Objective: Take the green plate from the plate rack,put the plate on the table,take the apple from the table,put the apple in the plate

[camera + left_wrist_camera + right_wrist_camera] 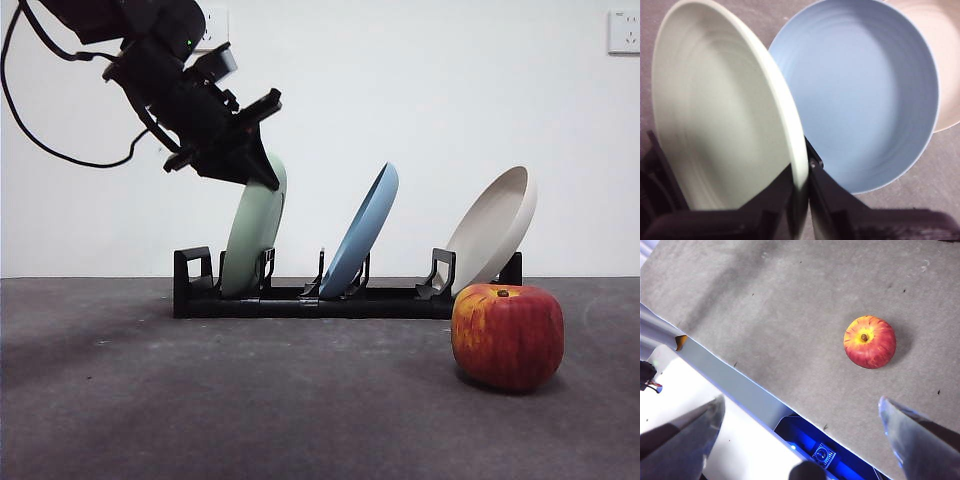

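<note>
Green plate [255, 235], upright in the plate rack [310, 300], was clamped at its rim by the left pincer [801, 187] for lifting out; the right pincer [800, 427] was held spread away from the apple [870, 342].

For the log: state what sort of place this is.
Probably a lab or test bench, not a kitchen: a bare grey table against a plain white wall with a wall socket, a rack of three plates, one apple, and the left gripper clamping the green plate.
</note>
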